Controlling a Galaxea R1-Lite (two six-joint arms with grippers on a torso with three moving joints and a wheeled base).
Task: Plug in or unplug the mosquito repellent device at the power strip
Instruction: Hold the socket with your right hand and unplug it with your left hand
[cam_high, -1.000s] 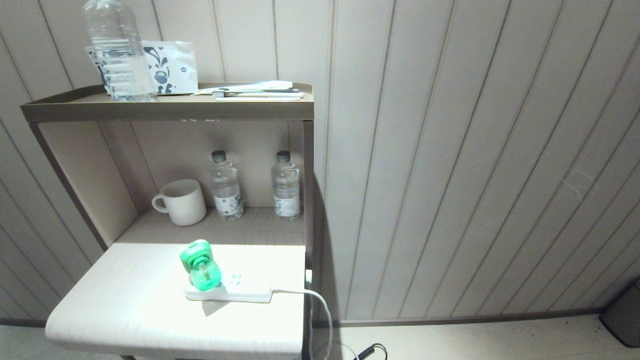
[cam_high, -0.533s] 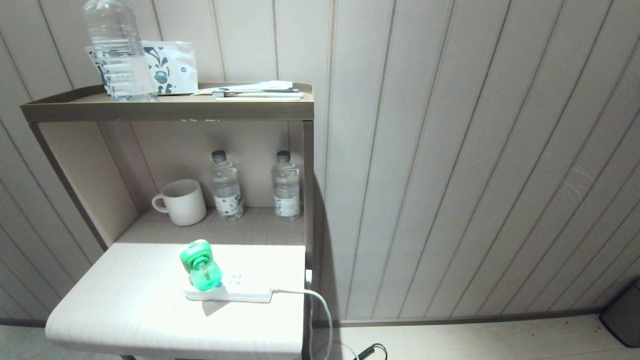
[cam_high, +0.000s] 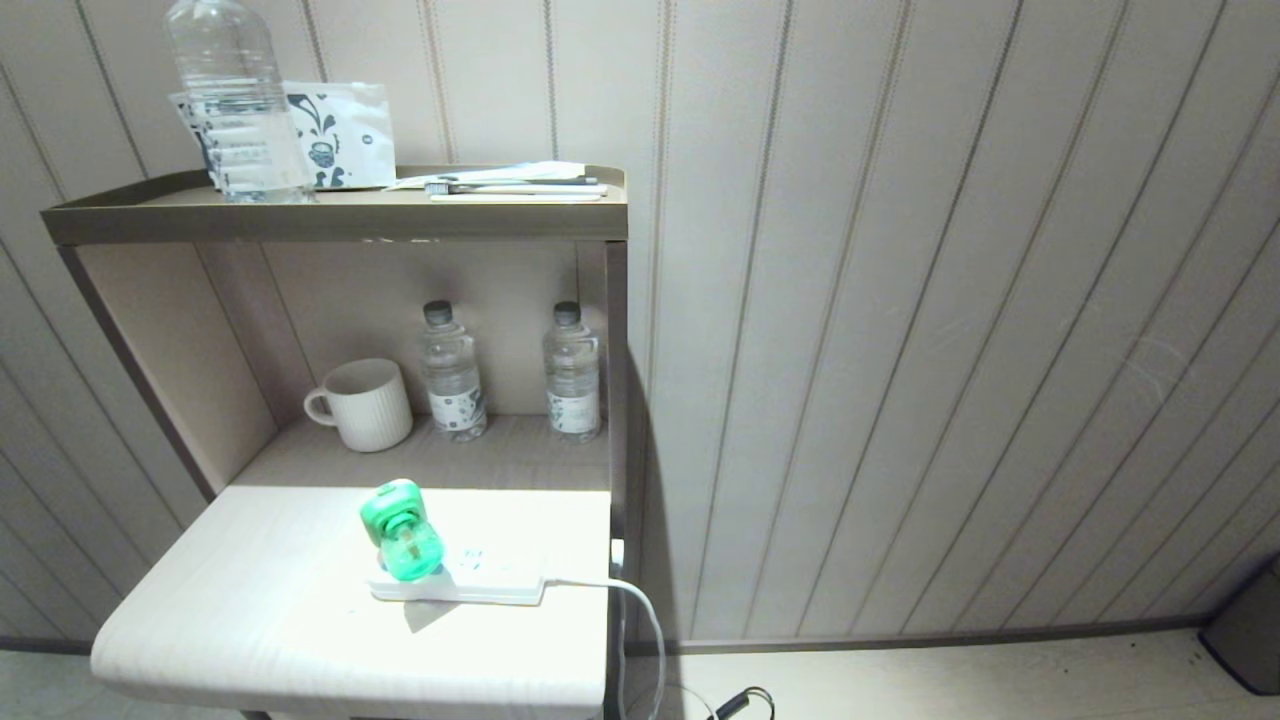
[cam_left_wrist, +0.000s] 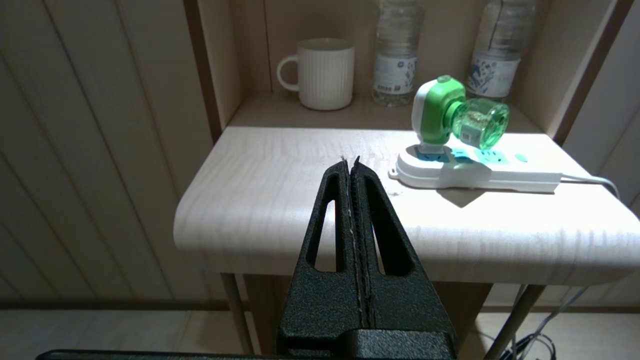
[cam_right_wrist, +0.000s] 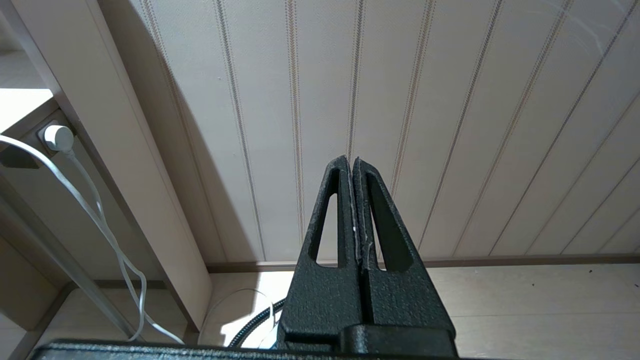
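Note:
The mosquito repellent device (cam_high: 398, 530), a white-and-green head with a translucent green bottle, stands plugged into the left end socket of the white power strip (cam_high: 480, 580) on the low white table (cam_high: 250, 620). In the left wrist view the device (cam_left_wrist: 452, 112) sits on the strip (cam_left_wrist: 500, 172), ahead and to one side of my left gripper (cam_left_wrist: 350, 161), which is shut, empty and held off the table's front edge. My right gripper (cam_right_wrist: 349, 160) is shut and empty, facing the panelled wall away from the table. Neither arm shows in the head view.
On the shelf behind the table stand a white mug (cam_high: 362, 403) and two small water bottles (cam_high: 452, 372). A large bottle (cam_high: 235, 100) and packets sit on the top shelf. The strip's white cable (cam_high: 640, 620) drops off the table's right edge to the floor.

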